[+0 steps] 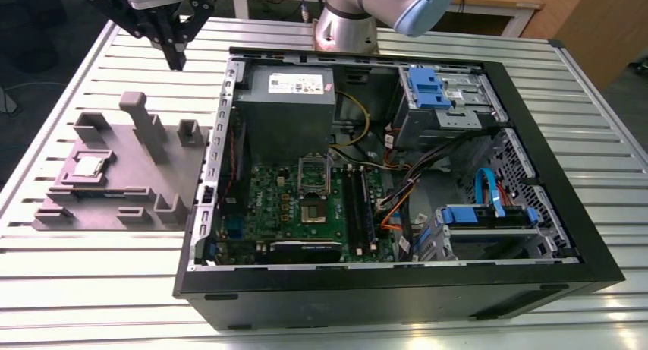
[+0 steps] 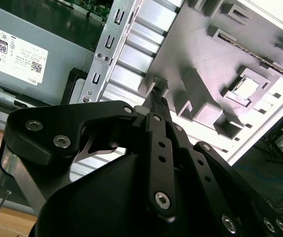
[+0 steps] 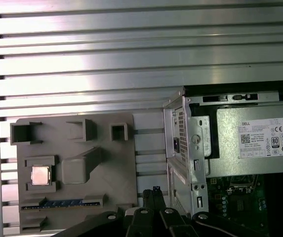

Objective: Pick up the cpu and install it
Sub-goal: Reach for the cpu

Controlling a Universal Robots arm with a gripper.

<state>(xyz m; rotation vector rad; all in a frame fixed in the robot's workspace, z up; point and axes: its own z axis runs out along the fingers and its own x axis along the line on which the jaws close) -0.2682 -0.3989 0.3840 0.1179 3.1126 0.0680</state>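
Above the far part of the table [image 1: 102, 289], toward the exterior view's left, the gripper [image 1: 178, 60] hangs with its fingers clenched together and nothing between them; both wrist views show the tips [image 2: 157, 94] [image 3: 154, 189] meeting in a point.

It hovers over bare slats, near the far edge of the grey holder block [image 1: 121, 187] and beside the open computer case [image 1: 405, 285]. The cpu [image 1: 89, 166] lies flat in a square recess of that block, well apart from the gripper and nearer the camera; it shows as a bright square in both wrist views [image 3: 40, 175] [image 2: 245, 88].

The step in hand looks like the approach for pickup. Doing it well likely means opening the fingers while up high, squaring them to two opposite edges of the chip, and coming straight down, since the recess walls leave little room at its sides.

A tall post [image 1: 135, 111] rises from the block between gripper and cpu, and the case wall [image 1: 224, 137] stands on the exterior view's right. Open room lies above the block.
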